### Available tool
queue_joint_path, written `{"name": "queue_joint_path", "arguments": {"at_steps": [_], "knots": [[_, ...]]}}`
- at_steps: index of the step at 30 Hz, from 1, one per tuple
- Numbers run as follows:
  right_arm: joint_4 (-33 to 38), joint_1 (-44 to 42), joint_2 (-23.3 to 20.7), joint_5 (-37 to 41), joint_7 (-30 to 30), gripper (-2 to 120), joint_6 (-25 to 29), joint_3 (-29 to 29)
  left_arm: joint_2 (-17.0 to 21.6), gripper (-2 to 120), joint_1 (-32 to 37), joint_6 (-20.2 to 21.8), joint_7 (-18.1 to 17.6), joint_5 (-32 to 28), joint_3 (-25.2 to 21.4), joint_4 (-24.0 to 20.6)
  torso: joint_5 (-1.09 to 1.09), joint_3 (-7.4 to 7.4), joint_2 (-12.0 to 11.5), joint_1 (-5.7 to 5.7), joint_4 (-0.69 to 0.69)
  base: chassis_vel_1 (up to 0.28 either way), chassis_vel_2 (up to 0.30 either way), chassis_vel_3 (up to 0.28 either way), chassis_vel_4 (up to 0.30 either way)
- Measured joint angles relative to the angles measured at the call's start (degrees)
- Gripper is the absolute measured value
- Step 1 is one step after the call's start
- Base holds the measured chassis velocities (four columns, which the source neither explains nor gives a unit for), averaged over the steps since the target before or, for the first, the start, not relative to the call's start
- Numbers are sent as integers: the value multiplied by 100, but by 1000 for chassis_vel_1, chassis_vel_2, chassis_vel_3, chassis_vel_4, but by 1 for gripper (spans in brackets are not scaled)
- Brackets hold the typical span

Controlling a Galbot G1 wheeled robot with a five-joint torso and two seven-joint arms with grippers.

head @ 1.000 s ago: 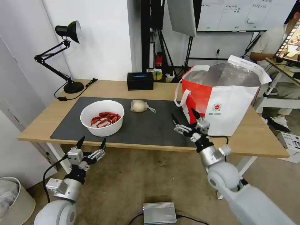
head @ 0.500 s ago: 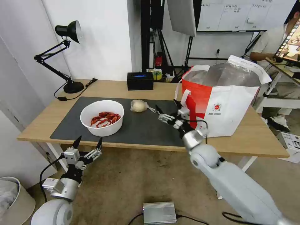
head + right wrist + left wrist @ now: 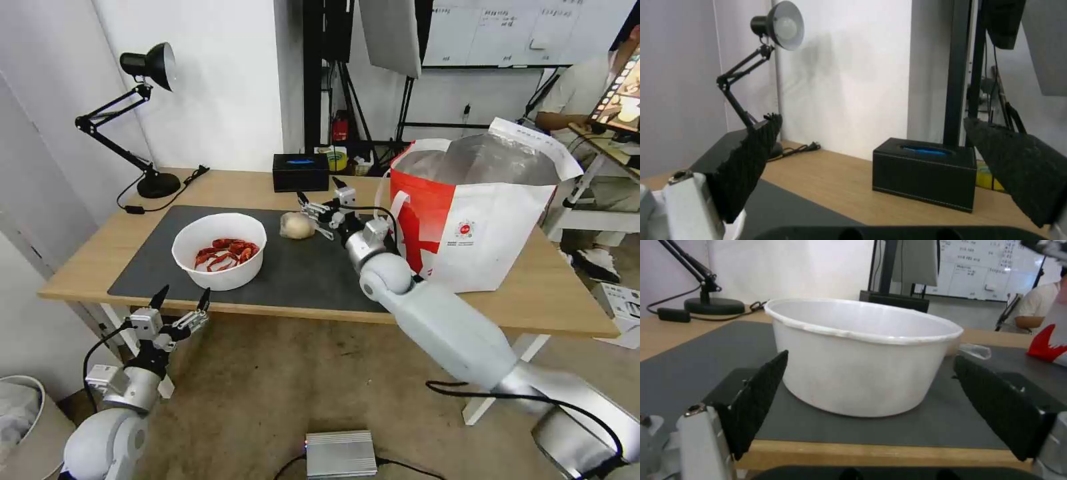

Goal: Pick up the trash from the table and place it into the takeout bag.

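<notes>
Your beige lump in clear wrap (image 3: pixel 295 226) lies on the dark grey mat (image 3: pixel 300 273), toward its far edge, with the twisted tail of wrap pointing toward the takeout bag (image 3: pixel 477 213). The right gripper (image 3: pixel 321 198) hangs just above and slightly behind that lump, its 2 fingers spread wide and holding nothing; in the right wrist view you see those black pads (image 3: pixel 751 166) well apart, framing the black box (image 3: pixel 925 176) and the desk lamp (image 3: pixel 773 30) beyond.

To the left of the lump on the same mat stands the white bowl of red shells (image 3: pixel 219 250), upright, the shells piled in its bottom. The takeout bag stands upright on the right part of the table (image 3: pixel 267 190), mouth open, foil lining showing, a white strap handle hanging on the side facing the mat.

Your left gripper (image 3: pixel 180 301) sits slightly above the table's near edge, in front of the bowl, its 2 fingers apart and empty. The left wrist view looks level across the mat at the bowl's wall (image 3: pixel 858 380) between the 2 pads.

The black box stands at the table's far edge behind the lump; the lamp stands at the far left corner.
</notes>
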Motion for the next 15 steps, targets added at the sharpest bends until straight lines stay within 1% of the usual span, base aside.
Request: {"name": "queue_joint_path", "arguments": {"at_steps": [2,8,11,12,15], "knots": [[-159,101,108,34,47,100,-52,-33,-36,100,86,0,1,13,-38,-85,0,-1,1,0,3,0,0,0,0],[-518,256,323,124,105,100,-212,-37,-44,100,90,-1,3,22,-60,-99,0,-1,0,0,1,0,0,0,0],[-719,392,423,268,187,100,-461,-87,-51,100,97,-2,5,31,-71,-99,0,-1,1,0,1,0,0,0,0],[-719,392,423,268,187,100,-461,-87,-51,100,97,-2,5,31,-71,-99,0,-1,1,0,1,0,0,0,0],[-863,490,517,538,272,100,-686,-141,-68,100,105,-5,6,62,-55,-99,0,-1,0,0,1,0,0,0,0]]}}
